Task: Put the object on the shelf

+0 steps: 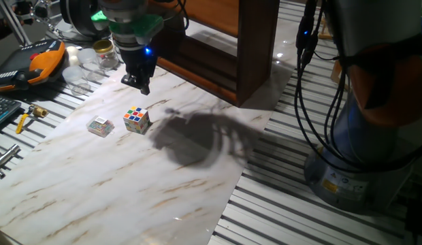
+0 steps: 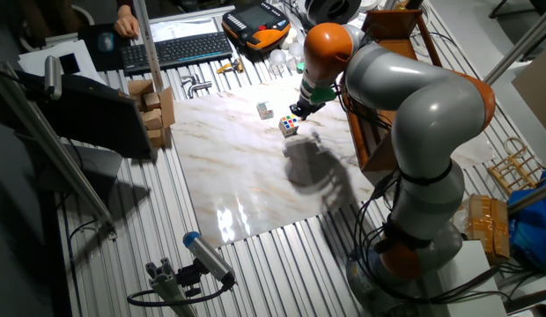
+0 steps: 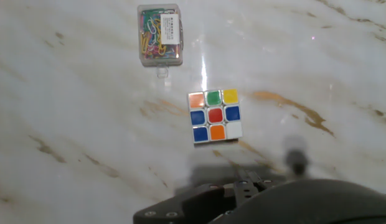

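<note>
The puzzle cube [image 1: 136, 120] sits on the marble board, with white, red, blue, green and yellow squares; it also shows in the other fixed view [image 2: 290, 125] and in the hand view [image 3: 215, 116]. My gripper [image 1: 137, 83] hangs above and a little behind the cube, not touching it, and looks shut and empty; it also shows in the other fixed view [image 2: 301, 107]. The dark-brown shelf [image 1: 255, 47] stands behind the board, to the right of the gripper. In the hand view the dark hand body shows at the bottom, with the shut fingers beside it.
A small clear box of coloured clips [image 1: 101, 126] lies just left of the cube, also in the hand view [image 3: 160, 35]. Tools, jars and an orange device [image 1: 44, 61] crowd the back left. Cables and the arm base [image 1: 361, 156] stand at right.
</note>
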Controlling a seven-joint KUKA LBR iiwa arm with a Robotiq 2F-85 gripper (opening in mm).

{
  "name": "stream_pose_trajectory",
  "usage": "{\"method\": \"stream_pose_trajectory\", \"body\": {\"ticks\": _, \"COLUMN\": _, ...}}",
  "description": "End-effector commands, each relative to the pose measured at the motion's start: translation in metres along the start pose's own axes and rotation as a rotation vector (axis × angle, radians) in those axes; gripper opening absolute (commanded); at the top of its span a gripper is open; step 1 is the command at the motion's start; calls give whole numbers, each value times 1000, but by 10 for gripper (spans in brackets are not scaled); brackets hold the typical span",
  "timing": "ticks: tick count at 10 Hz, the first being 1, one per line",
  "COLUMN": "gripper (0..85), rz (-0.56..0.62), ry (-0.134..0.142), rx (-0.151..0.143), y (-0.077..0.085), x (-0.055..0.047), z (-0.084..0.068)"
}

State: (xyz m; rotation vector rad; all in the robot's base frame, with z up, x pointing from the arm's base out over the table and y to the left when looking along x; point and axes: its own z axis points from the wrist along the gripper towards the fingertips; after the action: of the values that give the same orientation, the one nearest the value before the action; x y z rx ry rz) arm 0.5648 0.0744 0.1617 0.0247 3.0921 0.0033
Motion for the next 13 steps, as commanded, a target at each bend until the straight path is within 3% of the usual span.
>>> {"method": "stream_pose_trajectory", "body": {"ticks": 1, "gripper": 0, "rz": -2, "ry": 0, "rx": -6, "y": -1, "x": 0, "z": 3}}
{"method": "stream_pose_trajectory", "body": {"ticks": 5, "gripper": 0, "rz": 2, "ry": -3, "rx": -5, "y": 2, "x": 1, "z": 4}}
{"method": "stream_pose_trajectory", "body": {"ticks": 8, "gripper": 0, "rz": -17, "ry": -6, "rx": -21, "y": 2, "x": 1, "z": 4}}
{"method": "stream_pose_trajectory", "body": {"ticks": 11, "gripper": 0, "rz": -45, "ry": 17, "rx": -14, "y": 2, "x": 1, "z": 4}}
{"method": "stream_pose_trajectory", "body": {"ticks": 13, "gripper": 0, "rz": -64, "ry": -3, "rx": -9, "y": 2, "x": 1, "z": 4}}
